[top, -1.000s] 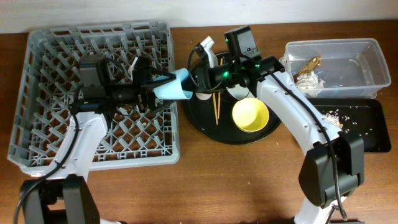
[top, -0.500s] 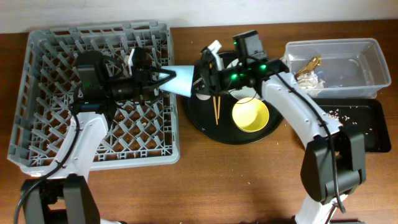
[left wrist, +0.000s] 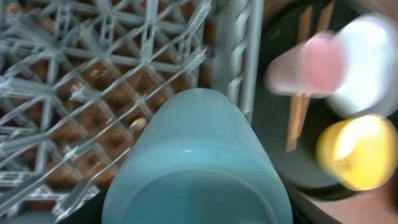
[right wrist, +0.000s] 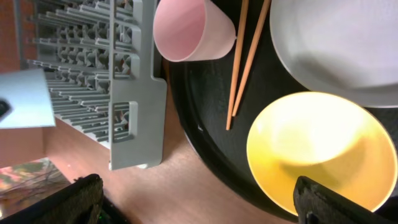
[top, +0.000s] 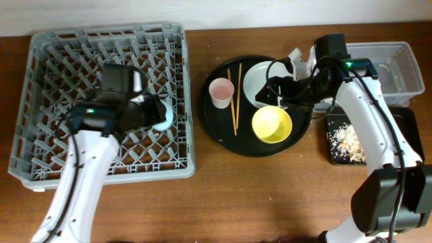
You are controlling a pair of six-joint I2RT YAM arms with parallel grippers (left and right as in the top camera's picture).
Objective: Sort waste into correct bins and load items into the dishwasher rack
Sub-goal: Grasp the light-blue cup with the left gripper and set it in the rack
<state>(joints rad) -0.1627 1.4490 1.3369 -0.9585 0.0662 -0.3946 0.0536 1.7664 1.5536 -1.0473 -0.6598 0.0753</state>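
**Left pincer (top: 155,116) clenched on the small light-blue cup (left wrist: 196,162)**

Largest in view, the square grey plastic crate with its grid of upright pegs (top: 40,145) sits at the left of the worktop. The cup hangs over its right-hand cells, near the rim, apparently so it can be set down among the pegs. Whether it touches them already I cannot tell.

Beside the crate lies the large round black tray (top: 223,135), which serves as the staging place for the unloaded dishes. At the far right stand the clear rectangular plastic tub (top: 398,71) and the shallow black rectangular tray (top: 329,156), the latter holding brownish scraps with rice (top: 347,138).

On the round tray rest the pale round plate (top: 256,79), the yellow bowl (top: 271,125), the small pink cup (top: 221,91) and the thin wooden chopsticks (top: 235,101). The right pincer (right wrist: 205,202) hovers released, fingers spread wide, above the bowl and plate. That looks like readiness for the next pick.
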